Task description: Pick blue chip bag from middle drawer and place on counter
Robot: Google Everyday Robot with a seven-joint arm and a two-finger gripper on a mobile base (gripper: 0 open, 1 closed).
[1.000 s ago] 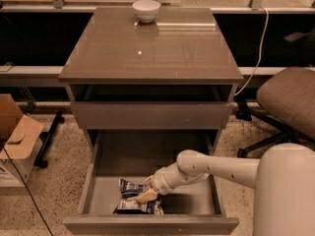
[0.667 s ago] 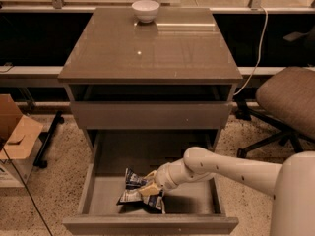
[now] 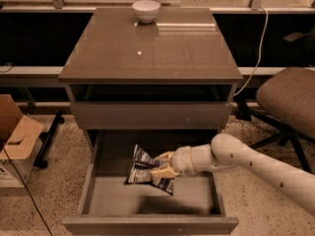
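The blue chip bag [image 3: 143,171] is a crumpled dark blue foil bag with white patches. It hangs in my gripper [image 3: 163,165], lifted above the pale floor of the open middle drawer [image 3: 147,204]. The gripper's tan fingers [image 3: 164,171] are shut on the bag's right edge. My white arm [image 3: 246,162] reaches in from the lower right. The glossy grey-brown counter [image 3: 162,48] forms the cabinet's top above, with a closed drawer front between it and the open drawer.
A white bowl [image 3: 146,10] stands at the counter's back edge. An office chair [image 3: 288,100] is to the right of the cabinet. A cardboard box [image 3: 15,136] sits on the floor at the left. A cable [image 3: 256,48] hangs at the right.
My gripper has closed on the bag and raised it off the drawer floor, moving up and toward the drawer's back. The arm has risen with it.
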